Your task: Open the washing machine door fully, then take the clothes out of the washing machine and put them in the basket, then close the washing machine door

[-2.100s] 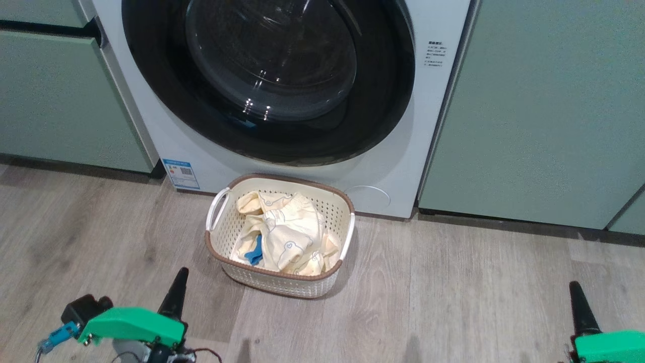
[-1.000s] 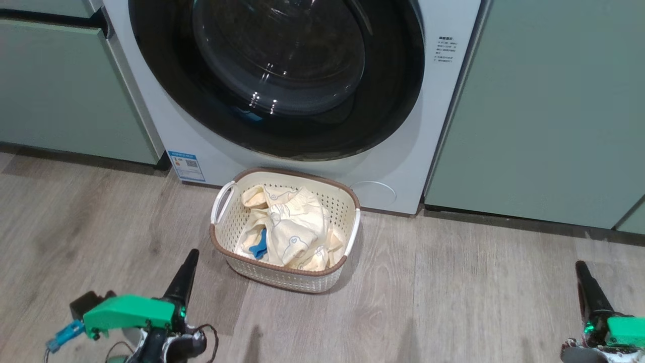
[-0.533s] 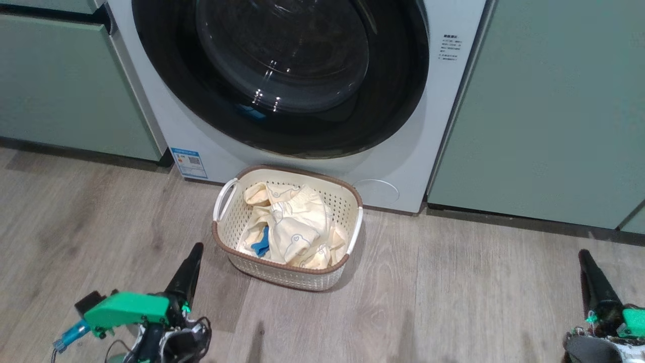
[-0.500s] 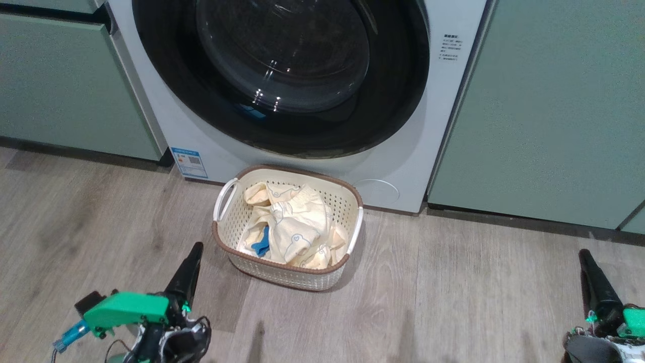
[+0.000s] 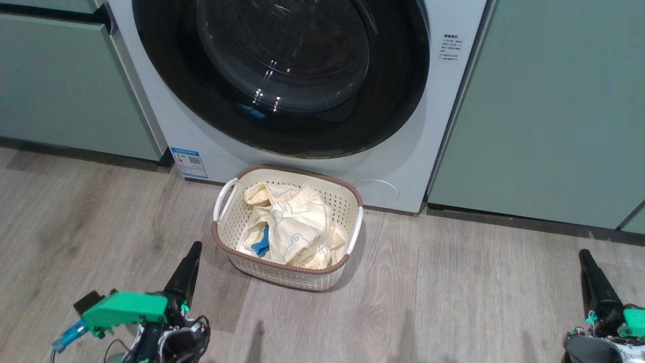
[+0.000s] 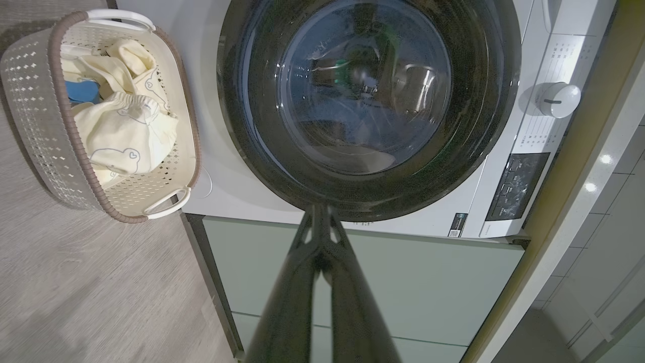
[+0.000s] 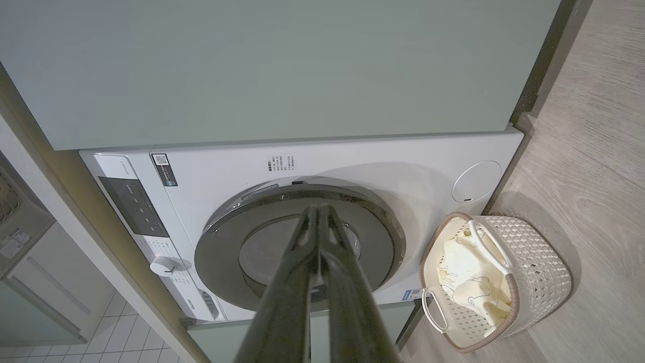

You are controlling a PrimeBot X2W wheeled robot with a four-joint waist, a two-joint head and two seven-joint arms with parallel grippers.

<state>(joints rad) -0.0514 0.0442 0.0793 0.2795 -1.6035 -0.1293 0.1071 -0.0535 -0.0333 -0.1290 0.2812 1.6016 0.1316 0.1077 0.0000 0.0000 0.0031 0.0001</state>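
Clothes point(image 5: 291, 229): a pale yellow heap with one blue piece, lying inside the basket point(image 5: 282, 278). Nothing is draped over its rim. The basket stands on the wood floor point(image 5: 453, 302) just ahead and to the right of the left gripper point(image 5: 193, 250), near but not touching. It is well apart from the right gripper point(image 5: 586, 257), off to that gripper's left.

Washing machine door point(image 5: 176, 101): beyond the basket, ahead of both grippers and between their lines. In the right wrist view its black rim lies flat against the white washing machine point(image 5: 443, 131), so we read it as shut. Through the dark glass we cannot tell whether any cloth is left in the drum.

Left gripper: fingers pressed together, nothing between them. Right gripper: the same, closed and empty. Both are held well above the floor, clear of machine and basket, with the green cabinets point(image 5: 544, 101) ahead of the right one.

Our judgement: opening, unloading and closing all look done. Nothing seems left to do, unless the door has not caught, which we cannot check from here.
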